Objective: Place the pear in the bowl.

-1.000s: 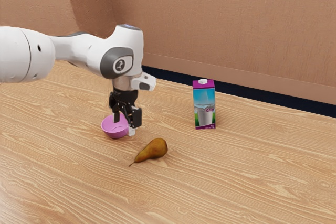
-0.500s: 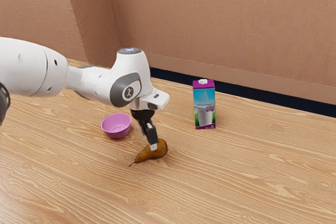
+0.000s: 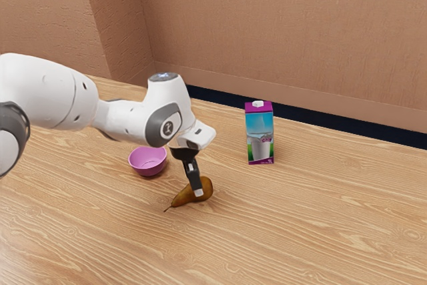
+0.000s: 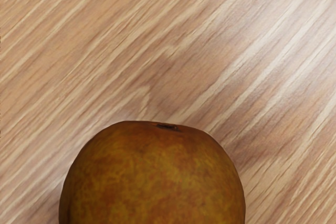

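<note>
Well, the wooden table (image 3: 307, 225) gives plenty of open room, its back edge by the wall well apart from the fruit. The milk carton (image 3: 259, 135) stands clear of a direct carry. The pink bowl (image 3: 148, 169) sits near, towards the exterior view's left — its raised rim needs clearing. The gripper (image 3: 198, 192) is down at the pear (image 3: 207, 187), which lies sideways on the table; how wide it is, or whether it has hold, I cannot tell. Likely light, firm and smooth, it may roll or bruise — best squeezed gently across its round body, not by the thin stem (image 3: 167, 209).
</note>
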